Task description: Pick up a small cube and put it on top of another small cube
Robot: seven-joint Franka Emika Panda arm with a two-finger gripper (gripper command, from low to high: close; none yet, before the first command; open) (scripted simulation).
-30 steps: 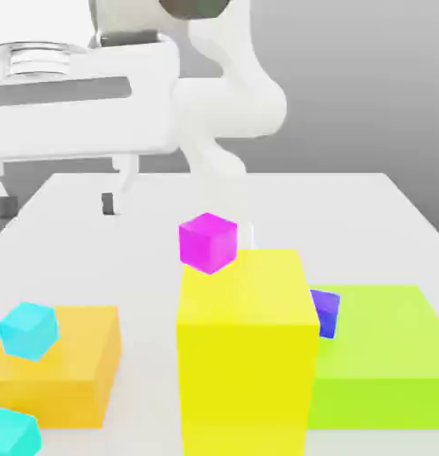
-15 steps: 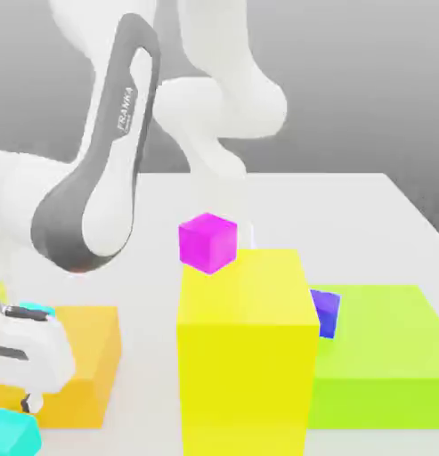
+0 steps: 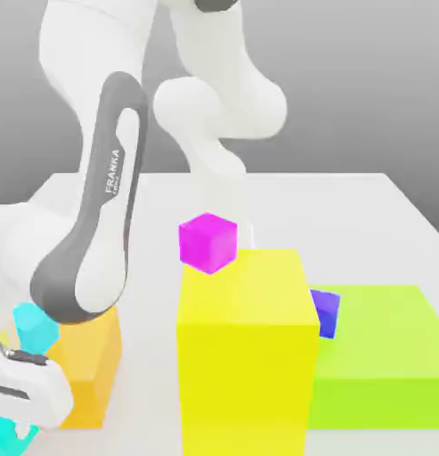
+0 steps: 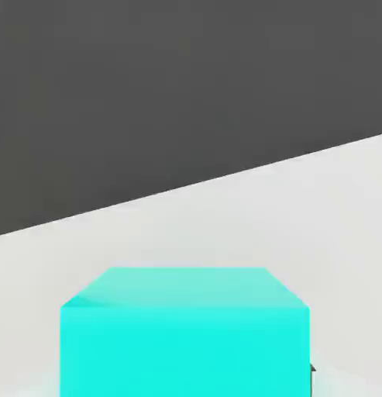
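At the exterior view's lower left, the gripper point(image 3: 24, 429) has its fingers pinching the turquoise cube point(image 4: 184, 353). Recommended: lift straight, hold level, clear the orange block point(image 3: 95, 363), then centre over the probable target, the light-blue cube point(image 3: 36, 328).

Turquoise cube point(image 4: 185, 349): one face bright and flat, the adjoining face paler, narrowing away from their shared edge; part of the cube is cut off by the frame. Pale surface point(image 4: 333, 233) behind it, meeting a dark grey area point(image 4: 163, 93) along a straight, slanting line. Thin dark sliver point(image 4: 312, 368) beside cube, identity unclear
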